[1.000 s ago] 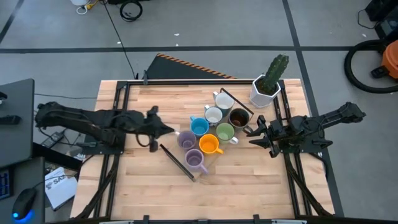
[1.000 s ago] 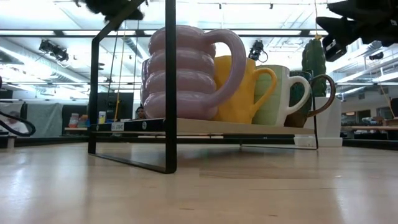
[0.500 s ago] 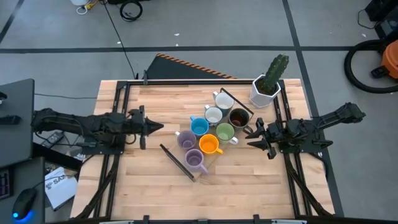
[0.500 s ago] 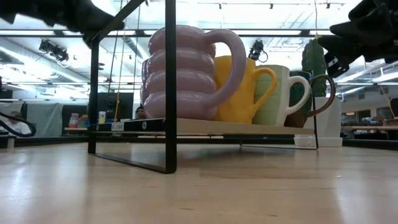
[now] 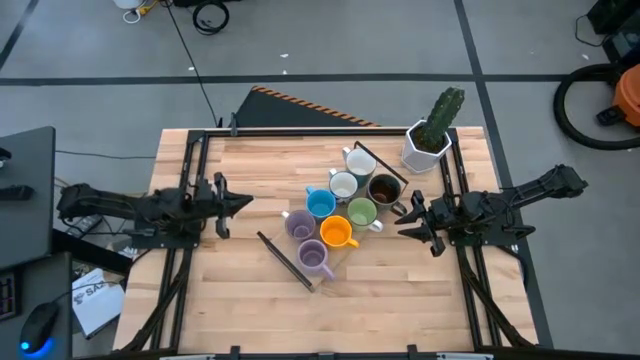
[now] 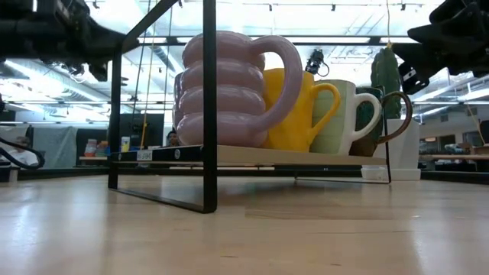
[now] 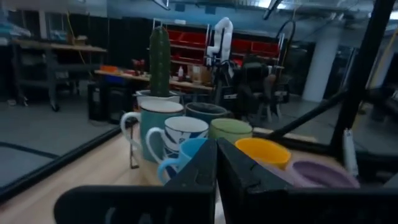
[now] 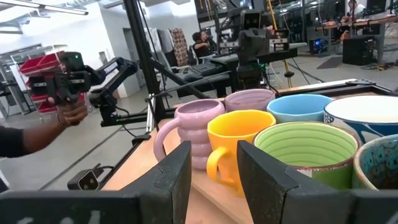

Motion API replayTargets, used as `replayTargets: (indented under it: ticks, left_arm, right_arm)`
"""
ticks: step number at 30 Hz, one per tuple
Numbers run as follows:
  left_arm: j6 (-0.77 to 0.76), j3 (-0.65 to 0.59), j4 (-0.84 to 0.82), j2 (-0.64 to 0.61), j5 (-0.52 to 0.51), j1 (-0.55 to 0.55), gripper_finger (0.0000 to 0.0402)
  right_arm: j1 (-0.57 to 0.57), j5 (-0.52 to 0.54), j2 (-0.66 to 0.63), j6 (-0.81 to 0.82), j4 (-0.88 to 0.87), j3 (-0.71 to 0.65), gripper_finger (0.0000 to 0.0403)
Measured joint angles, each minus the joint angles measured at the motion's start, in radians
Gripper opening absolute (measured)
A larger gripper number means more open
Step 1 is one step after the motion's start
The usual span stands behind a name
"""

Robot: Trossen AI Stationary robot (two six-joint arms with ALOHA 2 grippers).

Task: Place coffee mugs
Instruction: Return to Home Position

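A pale wooden table (image 5: 250,310) carries a low black-framed shelf (image 5: 284,259), set slantwise near its middle; a white faceted cactus pot (image 5: 424,148) stands on the table just beside one end of the shelf; eight mugs stand upright on the shelf in two close rows: a lavender mug (image 5: 313,258) at the end away from the pot, then a second lavender mug (image 5: 298,224), an orange mug (image 5: 336,232), a blue mug (image 5: 320,203), a green mug (image 5: 362,212), a patterned white mug (image 5: 343,185), a brown mug (image 5: 383,188) and a pale mug (image 5: 359,160).
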Motion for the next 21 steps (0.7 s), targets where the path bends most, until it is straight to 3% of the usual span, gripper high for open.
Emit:
replayTargets:
  ticks: [6, 15, 21]
  left_arm:
    - [0.082, -0.078, 0.031, -0.048, 0.0, 0.0, 0.0009]
    - [0.12, -0.081, -0.04, -0.112, 0.004, 0.0, 0.0009]
    - [0.024, -0.082, -0.047, -0.112, 0.004, 0.0, 0.0009]
  right_arm:
    - [0.0, 0.0, 0.0, -0.001, 0.0, 0.0, 0.0134]
    - [0.0, 0.0, 0.0, -0.002, -0.001, 0.0, 0.0134]
    - [0.0, 0.0, 0.0, -0.002, -0.001, 0.0, 0.0134]
